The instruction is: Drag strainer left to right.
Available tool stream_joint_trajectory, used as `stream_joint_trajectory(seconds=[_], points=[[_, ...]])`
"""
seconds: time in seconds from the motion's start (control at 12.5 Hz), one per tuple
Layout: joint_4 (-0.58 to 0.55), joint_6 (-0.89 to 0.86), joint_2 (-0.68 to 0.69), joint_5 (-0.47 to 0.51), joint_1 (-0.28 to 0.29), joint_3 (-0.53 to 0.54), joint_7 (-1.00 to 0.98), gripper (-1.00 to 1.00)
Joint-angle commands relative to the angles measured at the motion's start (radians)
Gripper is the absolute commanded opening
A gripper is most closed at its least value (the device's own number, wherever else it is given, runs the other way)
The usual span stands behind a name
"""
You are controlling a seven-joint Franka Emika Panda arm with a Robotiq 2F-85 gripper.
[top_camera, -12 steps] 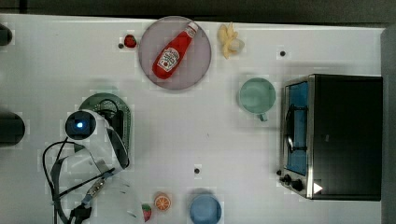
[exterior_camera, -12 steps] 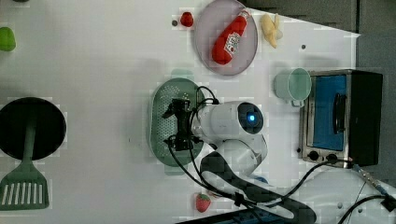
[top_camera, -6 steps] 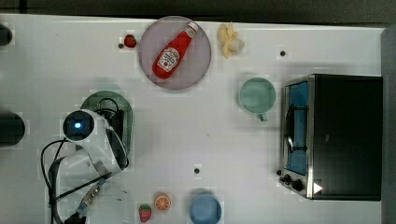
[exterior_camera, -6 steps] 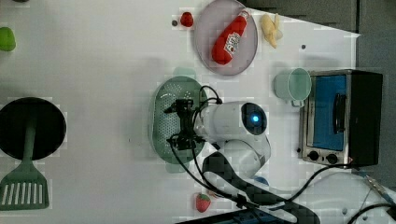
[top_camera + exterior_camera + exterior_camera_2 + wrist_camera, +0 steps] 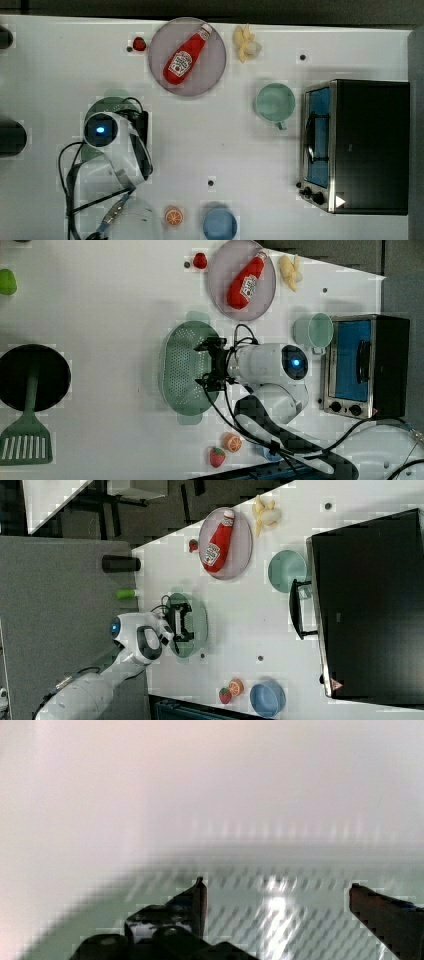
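White table (image 5: pixel 60 60) with the toaster oven (image 5: pixel 365 145) at the top view's right edge and the arm (image 5: pixel 265 370) reaching over the strainer (image 5: pixel 182 367), which lies left of centre in the top view, largely hidden there beneath the wrist. The left view exposes its perforated bowl, and also a dark pan (image 5: pixel 32 377) and green spatula (image 5: pixel 25 440) at the left view's left. The gripper (image 5: pixel 277 892) hangs with fingers spread apart over the strainer's holes, grasping nothing.

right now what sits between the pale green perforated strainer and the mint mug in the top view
Nothing: in the top view only bare white tabletop separates the pale green perforated plastic strainer from the smooth mint-green mug.
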Motion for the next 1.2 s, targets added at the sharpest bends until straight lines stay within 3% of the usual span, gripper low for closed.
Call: stream_joint_trajectory(seconds=[0.08,0.72,1.2], points=[[-0.06,-0.002,-0.046,-0.001,-0.083,-0.029,-0.139,1.0],[-0.135,0.002,-0.109,-0.001,-0.197,-0.099,-0.4,1.0],[-0.156,0.007,-0.124,-0.001,-0.249,-0.187,-0.576,1.0]])
